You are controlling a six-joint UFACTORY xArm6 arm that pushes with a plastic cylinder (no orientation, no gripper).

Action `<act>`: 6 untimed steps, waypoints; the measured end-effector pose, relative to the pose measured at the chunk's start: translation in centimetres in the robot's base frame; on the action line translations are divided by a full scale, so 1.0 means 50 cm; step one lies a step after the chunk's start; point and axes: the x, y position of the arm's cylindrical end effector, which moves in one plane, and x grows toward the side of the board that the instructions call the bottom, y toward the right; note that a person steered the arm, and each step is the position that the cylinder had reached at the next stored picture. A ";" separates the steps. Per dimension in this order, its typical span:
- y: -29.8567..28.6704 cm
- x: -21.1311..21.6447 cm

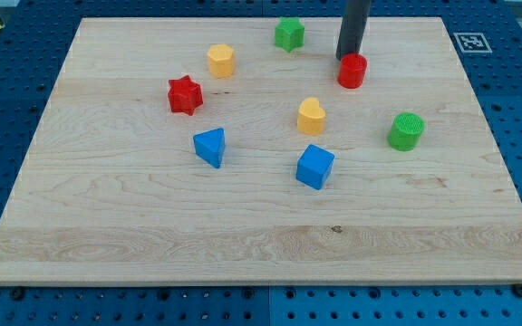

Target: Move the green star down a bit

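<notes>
My tip (346,59) sits on the desk (107,226), touching the red cylinder (352,71) at its eleven o'clock. No hand here. Green star (289,33) lies at the tip's ten o'clock, apart.

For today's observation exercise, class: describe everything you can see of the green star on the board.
The green star is a small, chunky, star-shaped block in plain bright green, plastic by its look. It lies flat near the board's top edge, a little right of centre. Nothing touches it: the yellow block lies to its lower left, the red cylinder to its lower right, and my tip sits to its right, by that cylinder.
</notes>
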 end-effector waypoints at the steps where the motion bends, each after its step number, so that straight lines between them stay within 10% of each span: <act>1: 0.000 0.024; 4: 0.005 0.069; 6: -0.005 -0.079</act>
